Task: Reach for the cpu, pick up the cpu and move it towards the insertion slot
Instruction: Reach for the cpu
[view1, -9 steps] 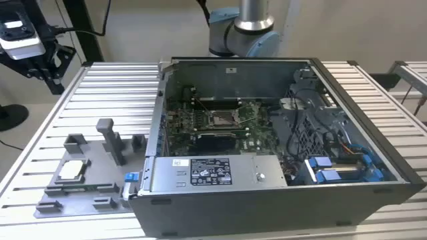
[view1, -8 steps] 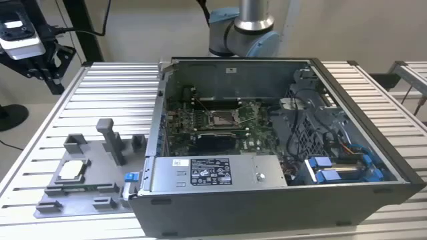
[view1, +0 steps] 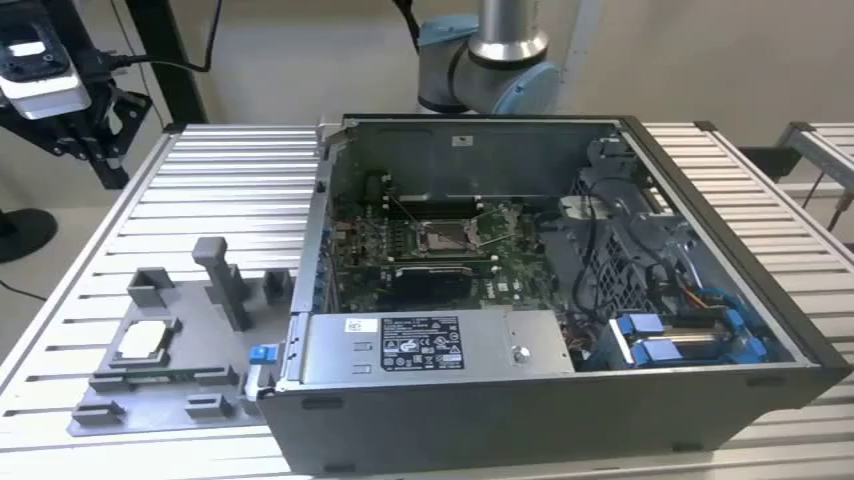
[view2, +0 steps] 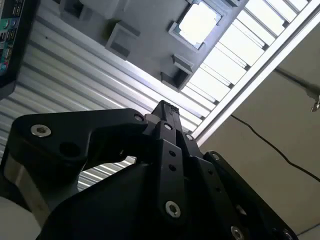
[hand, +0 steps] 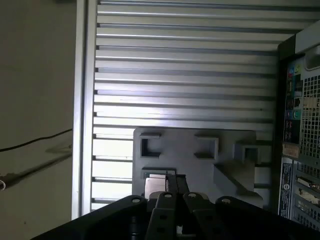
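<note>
The cpu (view1: 144, 340) lies flat in the grey fixture (view1: 200, 400) on the table (view1: 227, 190), beside the computer case (view1: 534, 420). My fingers (view2: 167, 125) hang well apart from it, closed together and empty. I judge it light, stiff and fragile: grip opposite rim edges, never the face.

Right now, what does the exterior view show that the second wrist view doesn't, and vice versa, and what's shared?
Exterior view: the insertion slot inside the open computer case. Second wrist view: the gripper, apart from the cpu. Both: the cpu lying in the grey fixture on the slatted table, beside the case.
</note>
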